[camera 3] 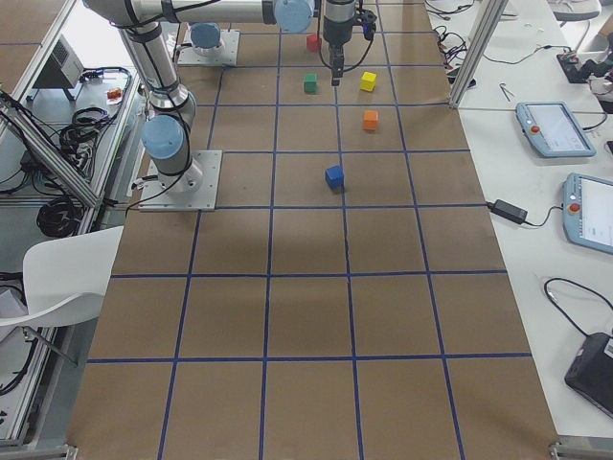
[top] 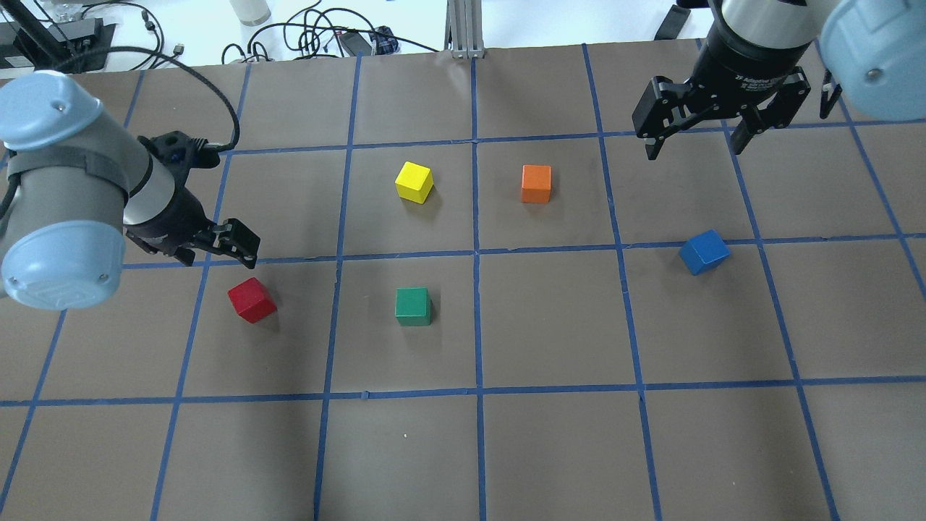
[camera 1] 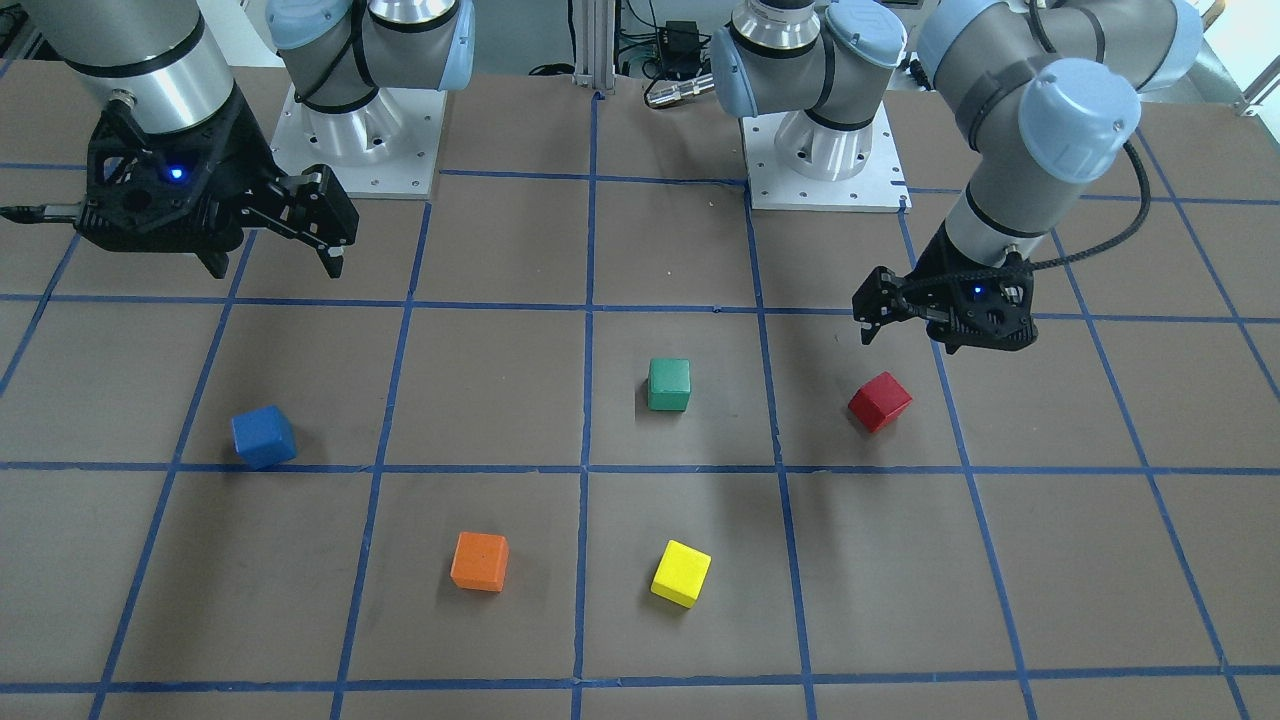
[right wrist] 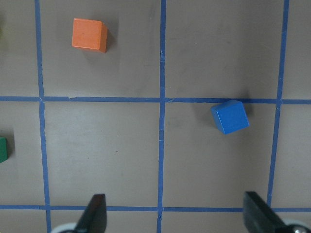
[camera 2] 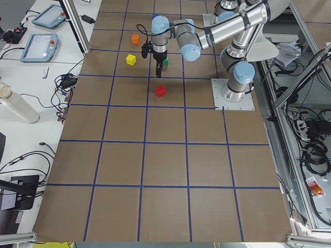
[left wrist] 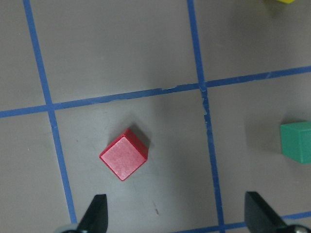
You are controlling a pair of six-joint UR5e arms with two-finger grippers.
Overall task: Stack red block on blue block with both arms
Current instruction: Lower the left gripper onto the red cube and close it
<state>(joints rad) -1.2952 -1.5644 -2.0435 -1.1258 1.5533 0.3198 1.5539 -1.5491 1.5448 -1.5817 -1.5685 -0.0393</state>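
Left gripper (left wrist: 177, 217): jaws wide, empty, just short of the red block (left wrist: 124, 156). It sits alone on the brown taped table (left wrist: 121, 58), corner-on to my fingers. Risk: I close on corners and the cube spins or squirts out. Right gripper (right wrist: 177, 216): also wide, empty. Blue block (right wrist: 230, 117) ahead, skewed, so the matte, sharp-edged cubes could stack misaligned and topple. Orange cube (right wrist: 89, 34) beyond is a lookalike.

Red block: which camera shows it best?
The left wrist-mounted view: the red block sits close and large, nothing covering it. Overhead and front-facing views show it whole but smaller; the side views show only a tiny red speck; the right wrist view misses it.
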